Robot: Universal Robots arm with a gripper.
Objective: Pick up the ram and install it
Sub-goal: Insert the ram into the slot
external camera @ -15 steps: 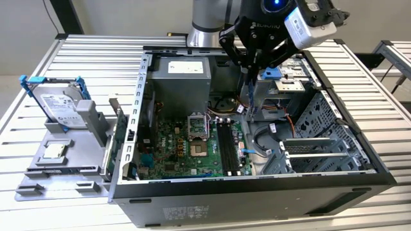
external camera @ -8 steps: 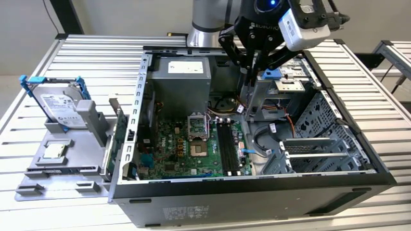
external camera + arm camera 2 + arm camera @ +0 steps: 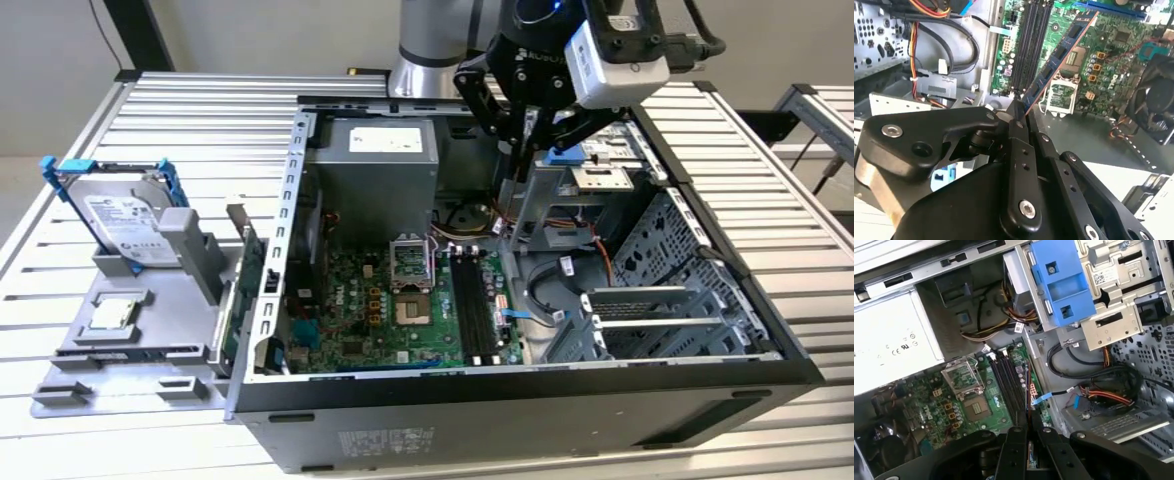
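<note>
Clamped on the ram, jaws closed flat on one short end of the stick. Projecting straight out past the jaw tips from there, long axis in line with the jaws' own reach and not across it. Reduced to a thin dark line in the first wrist view, where the ram is seen almost edge-on. Carried in the air above the open computer case, touching nothing below, judging by the exterior view.

Further off, down on the green motherboard: the black memory slots, just to one side of the stick's far tip in both wrist views. Appears angled against the run of those slots in the second wrist view, not parallel. Probably pointing down toward the board instead of lying along it. Just beside the slots, the bare processor socket.

Farthest of all, well apart on the tabletop, a hard drive in a blue bracket.
</note>
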